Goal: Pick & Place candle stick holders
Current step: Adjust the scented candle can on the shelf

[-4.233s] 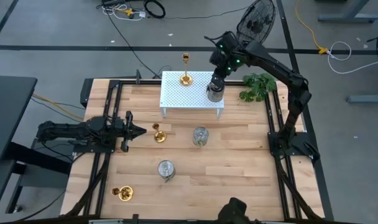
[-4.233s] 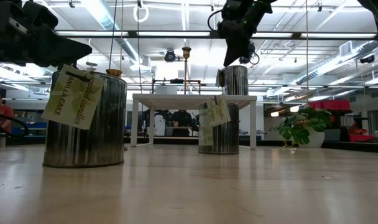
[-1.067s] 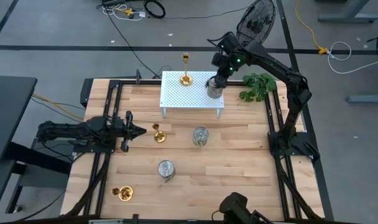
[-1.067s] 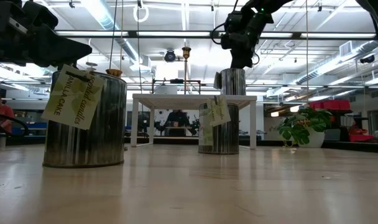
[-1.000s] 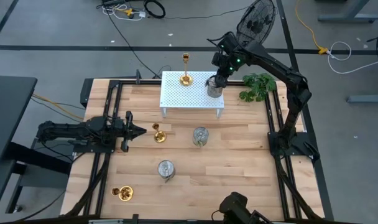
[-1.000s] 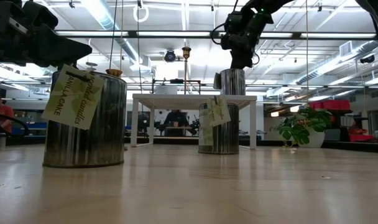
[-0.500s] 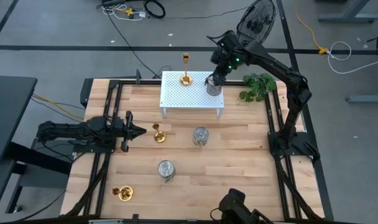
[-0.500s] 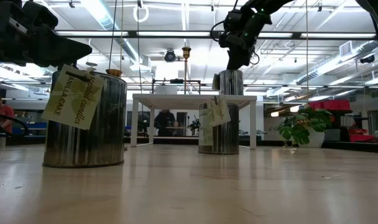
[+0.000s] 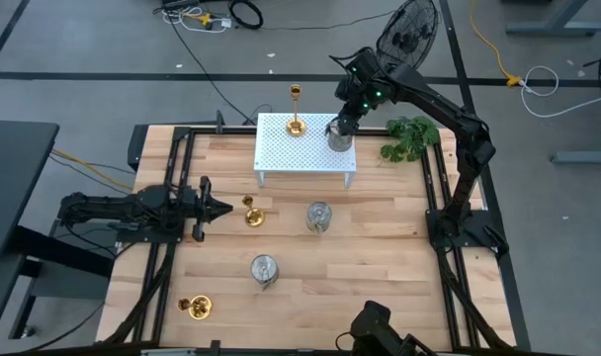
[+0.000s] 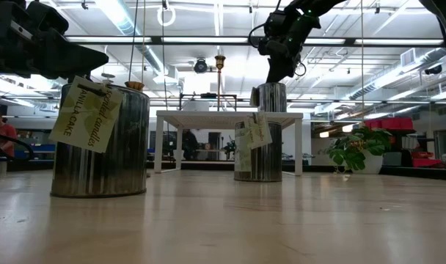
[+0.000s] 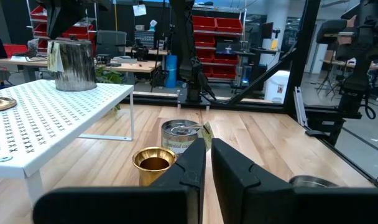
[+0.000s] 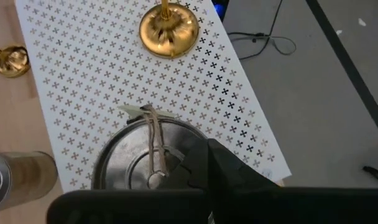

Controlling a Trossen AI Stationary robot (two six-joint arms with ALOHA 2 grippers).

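- My right gripper (image 9: 344, 123) hangs closed and empty just above the silver holder (image 9: 340, 137), which stands at the right end of the white rack (image 9: 281, 153).
- A gold holder (image 9: 297, 125) stands on the rack's far edge.
- My left gripper (image 9: 221, 208) waits closed over the table's left side, near another gold holder (image 9: 252, 215).
- In my right wrist view, my own fingers cover part of the silver holder's lid.

Glossy metal candle stick holders (image 9: 319, 217), matt white perforated rack (image 9: 305, 144), wooden table (image 9: 380, 257).
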